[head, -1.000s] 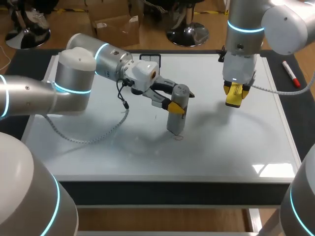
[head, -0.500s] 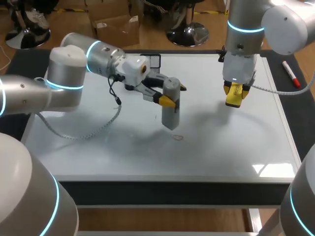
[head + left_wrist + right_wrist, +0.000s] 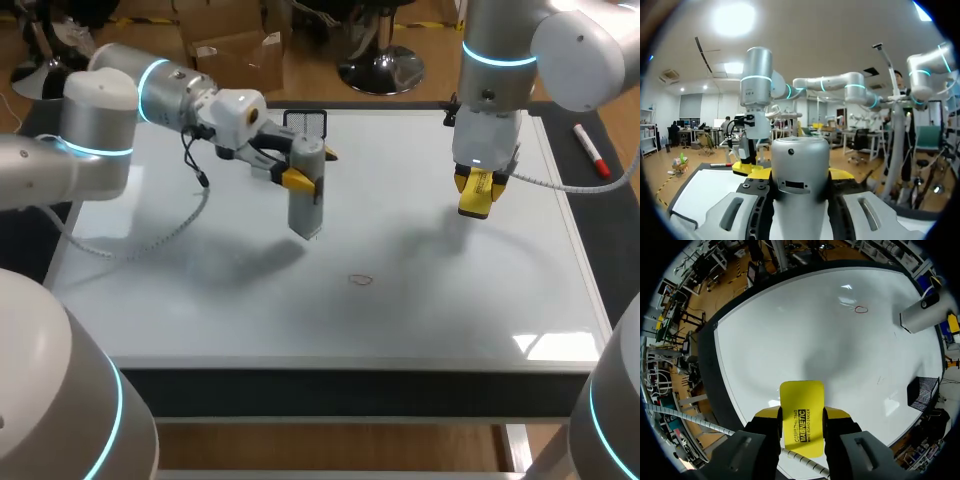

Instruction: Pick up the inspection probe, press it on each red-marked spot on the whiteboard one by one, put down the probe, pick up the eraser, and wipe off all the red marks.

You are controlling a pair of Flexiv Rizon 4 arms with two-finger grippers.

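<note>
Clamping upright probe [image 3: 305,210] in left gripper [image 3: 310,168], hovering above, beside red mark [image 3: 360,280]; pinching eraser [image 3: 801,415] in right gripper [image 3: 478,187].

Dark table [image 3: 603,235], with a bare strip showing along its right side. On that strip, near the table's far right corner: a white, red-capped marker pen [image 3: 591,149], lying flat and slanted to the table's edge. Toward the table's far edge, left of its middle: a small black mesh box [image 3: 308,121], upright, partly hidden, well apart from the pen.
</note>
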